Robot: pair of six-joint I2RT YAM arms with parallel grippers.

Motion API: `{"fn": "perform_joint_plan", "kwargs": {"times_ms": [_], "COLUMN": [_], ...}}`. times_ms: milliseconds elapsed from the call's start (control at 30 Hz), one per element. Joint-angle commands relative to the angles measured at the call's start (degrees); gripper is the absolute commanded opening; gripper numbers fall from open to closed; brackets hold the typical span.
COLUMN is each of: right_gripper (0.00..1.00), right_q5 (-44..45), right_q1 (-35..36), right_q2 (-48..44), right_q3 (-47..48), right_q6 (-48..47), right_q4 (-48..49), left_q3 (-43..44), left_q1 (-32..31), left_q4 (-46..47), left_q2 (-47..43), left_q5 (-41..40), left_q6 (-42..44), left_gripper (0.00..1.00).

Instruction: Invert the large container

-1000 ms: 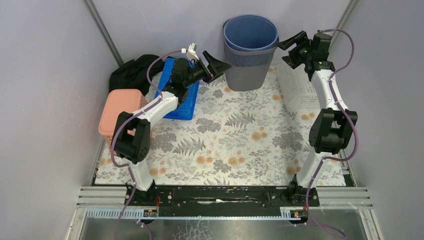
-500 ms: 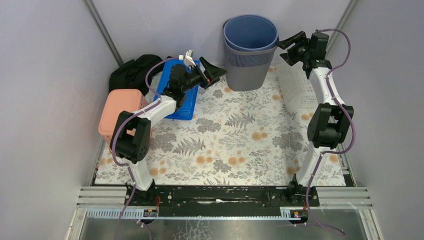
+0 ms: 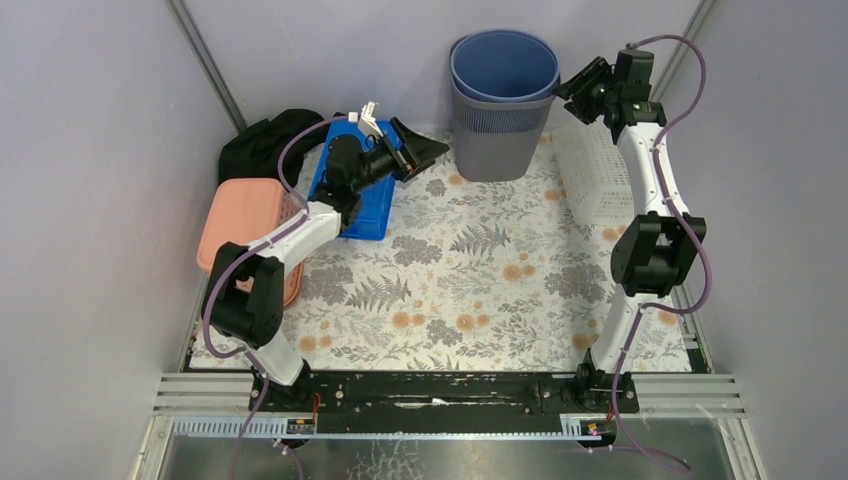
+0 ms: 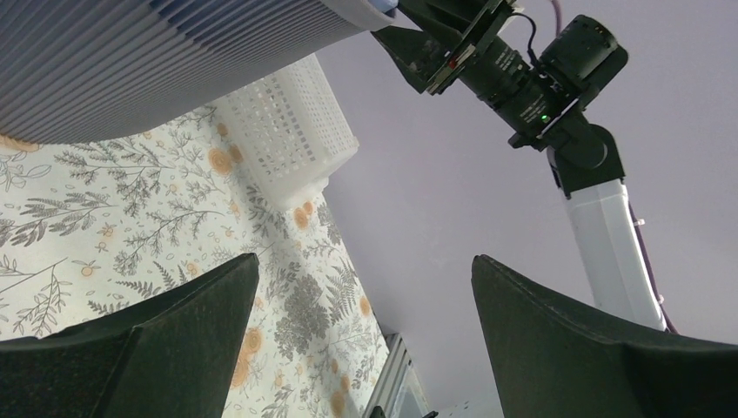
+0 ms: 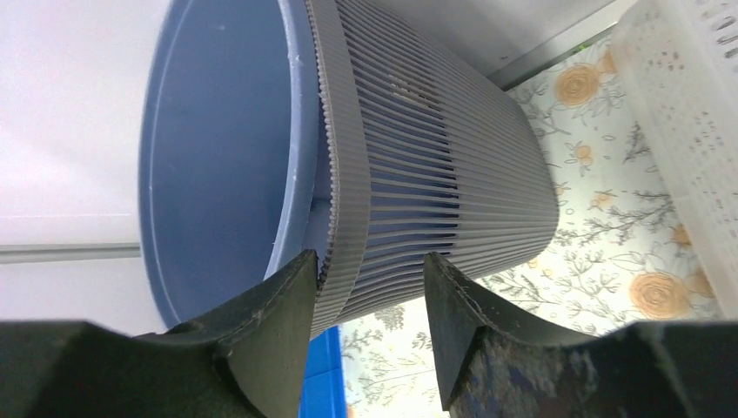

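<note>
The large container [image 3: 500, 110] is a grey ribbed bin with a blue inside, standing upright at the back middle of the mat, its mouth facing up. My right gripper [image 3: 562, 90] is at its right rim. In the right wrist view the right gripper [image 5: 370, 270] straddles the container [image 5: 435, 174] at its rim: one finger lies inside against the rim, the other outside with a gap to the ribbed wall. My left gripper [image 3: 420, 148] hangs wide open just left of the bin, holding nothing. In its own view the left gripper [image 4: 365, 270] has the container's wall [image 4: 130, 61] above it.
A white mesh basket [image 3: 590, 180] lies right of the bin, under the right arm. A blue crate [image 3: 365, 205], a pink basket [image 3: 240, 225] and a black cloth [image 3: 260, 145] sit at the left. Purple walls close in the back and sides.
My right gripper has stayed at the bin's rim and its jaws have narrowed around it. The left gripper has drawn back a little from the bin.
</note>
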Motion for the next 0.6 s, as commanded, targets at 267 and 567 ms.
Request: {"fn": "perform_joint_plan", "kwargs": {"times_ms": [267,567], "right_gripper": [0.43,0.33], "right_q5": [8.98,9.37], "right_q1": [3.02,3.18], "right_q2": [0.56,0.7], "right_q3": [7.39,11.46], "right_q6": [-11.23,-15.54], "right_q4": [-16.18,-22.33], "left_q3": [-2.84,-4.0], "left_q1": [0.34,0.35], "left_q4": [1.53,2.13], "left_q2": [-3.61,-3.89], "left_q5": [0.87,1.24], "left_q6": [1.22,0.63], "left_gripper": [1.0,1.0]}}
